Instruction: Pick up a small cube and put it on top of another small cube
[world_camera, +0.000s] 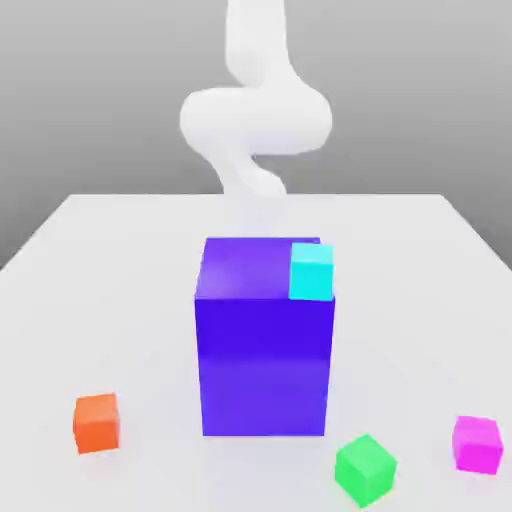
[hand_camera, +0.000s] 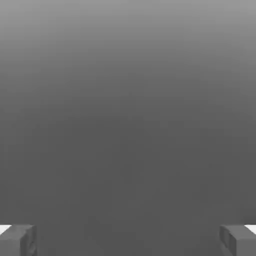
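The small magenta-pink cube (world_camera: 477, 443) sits on the white table at the front, on the exterior view's right. A cyan cube (world_camera: 311, 271) rests on the top of the big blue-purple block (world_camera: 264, 360), at its right corner. My white arm (world_camera: 255, 120) rises behind the block, far from the magenta cube. In the hand view my gripper (hand_camera: 128, 241) is open: its two grey fingertips (hand_camera: 18, 240) stand wide apart with nothing between them, against a plain grey background.
A green cube (world_camera: 365, 469) lies at the front, just left of the magenta one. An orange cube (world_camera: 97, 422) sits at the front on the exterior view's left. The tall block stands mid-table (world_camera: 120, 260) between the arm and the small cubes.
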